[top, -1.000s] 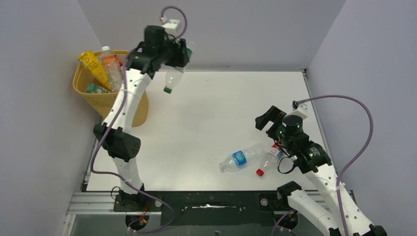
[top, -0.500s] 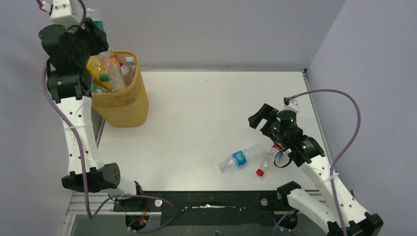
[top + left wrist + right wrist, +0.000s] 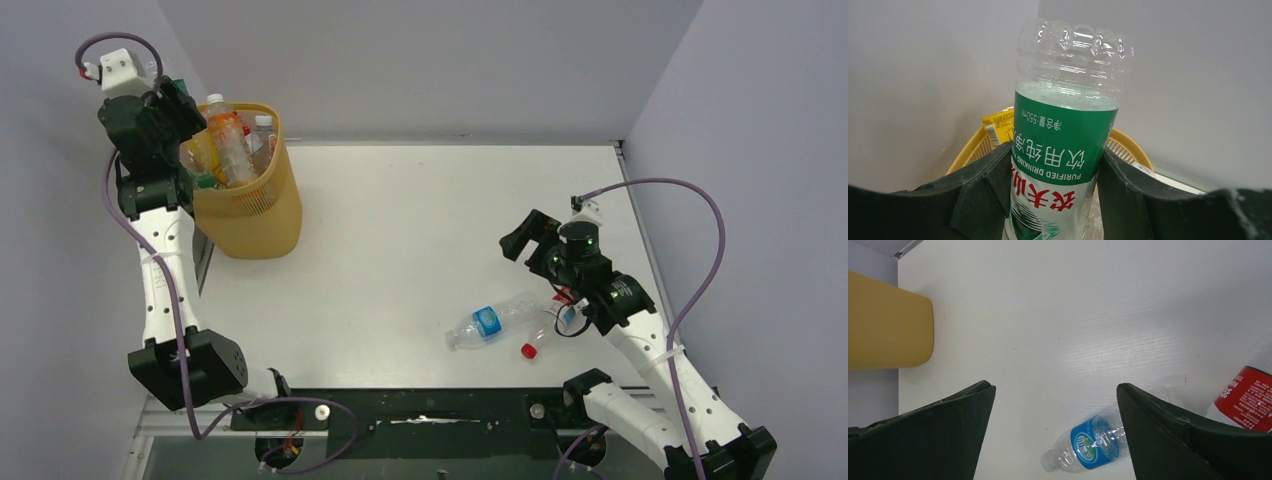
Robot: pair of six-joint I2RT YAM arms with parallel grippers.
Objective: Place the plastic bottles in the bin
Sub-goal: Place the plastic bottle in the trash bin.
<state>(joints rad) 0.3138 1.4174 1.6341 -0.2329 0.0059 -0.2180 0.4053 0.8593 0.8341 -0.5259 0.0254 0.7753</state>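
Our left gripper (image 3: 1058, 167) is clamped on a green-labelled bottle (image 3: 1068, 135), held at the left rim of the yellow bin (image 3: 265, 220). The bin stands at the far left of the counter (image 3: 400, 220) with other bottles (image 3: 230, 145) inside. Our right gripper (image 3: 1054, 390) hangs with its jaws wide apart above a blue-labelled bottle (image 3: 1087, 446) lying on the counter, a red-labelled bottle (image 3: 1248, 397) just beside it.

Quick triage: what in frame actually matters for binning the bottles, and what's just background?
Job:
- green-label bottle, clamped in left gripper
- blue-label bottle and red-cap bottle, lying on the table near the open right gripper
- bin, with binned bottles inside

Background:
- table
- purple cables
- grey walls
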